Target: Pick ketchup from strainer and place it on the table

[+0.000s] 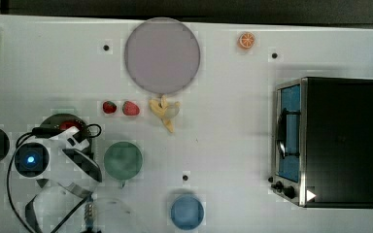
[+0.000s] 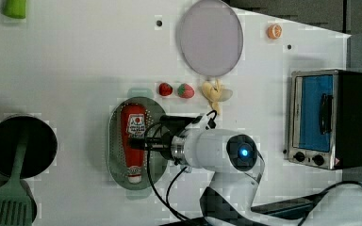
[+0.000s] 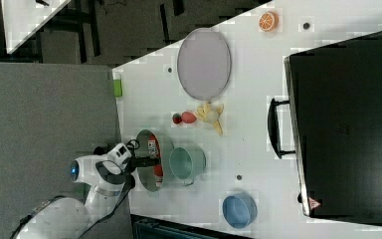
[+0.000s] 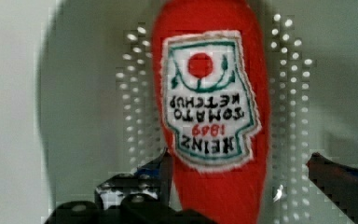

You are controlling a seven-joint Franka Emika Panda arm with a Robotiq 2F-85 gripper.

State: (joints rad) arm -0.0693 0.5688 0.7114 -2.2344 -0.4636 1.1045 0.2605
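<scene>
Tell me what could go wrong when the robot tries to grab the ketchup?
The open gripper straddles the red ketchup squeeze bottle, which lies flat in the pale mint-green perforated plastic strainer. A finger might hit the strainer's bottom or catch its wall. The rounded bottle could slip out. The round green cup stands close beside the strainer, so the lift might bump it.

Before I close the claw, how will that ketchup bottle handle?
The ketchup looks soft: its label has a stitched, fuzzy edge, so it will likely squash and flop rather than slip. Lying flat in the strainer, it seems unlikely to roll. The open claw straddles it.
</scene>
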